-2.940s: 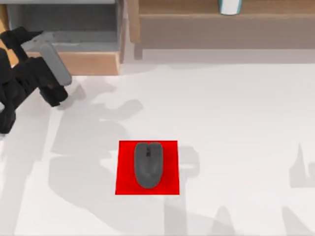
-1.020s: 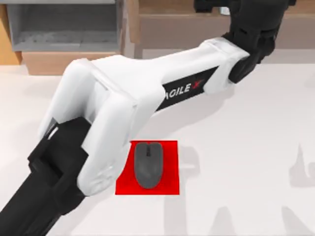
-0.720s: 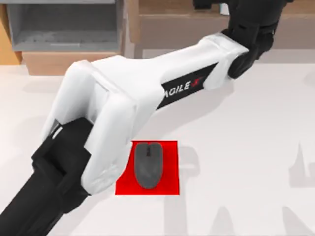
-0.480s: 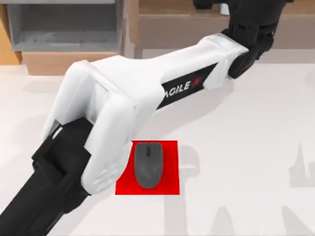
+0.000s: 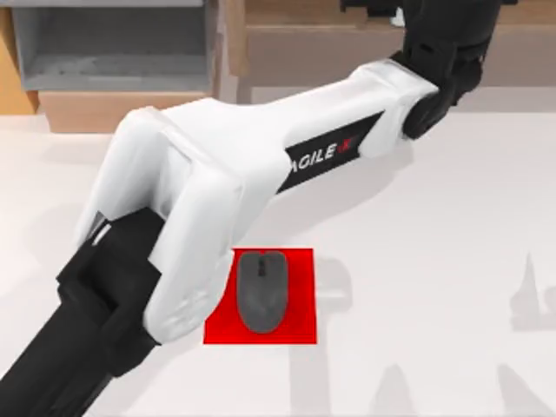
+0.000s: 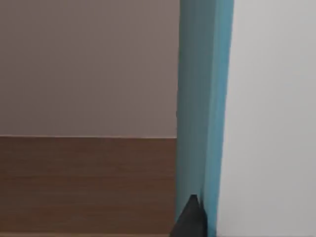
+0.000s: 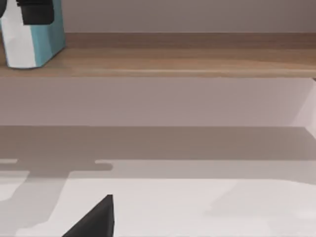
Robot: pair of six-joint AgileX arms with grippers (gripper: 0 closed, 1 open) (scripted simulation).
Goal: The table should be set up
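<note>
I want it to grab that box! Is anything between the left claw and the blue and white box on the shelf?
Nothing visible. The left claw is right up against the box on the shelf, above the table.

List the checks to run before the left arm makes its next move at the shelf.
1. Left claw at the teal-and-white box: ok.
2. Firm grip on the box: cannot tell.
3. Box upright on the wooden shelf: ok.
4. Mouse on the red mat, on the table: ok.
5. Left arm clear of the mat's left edge: cannot tell.
6. Right claw low over the table, away from the box: ok.
</note>
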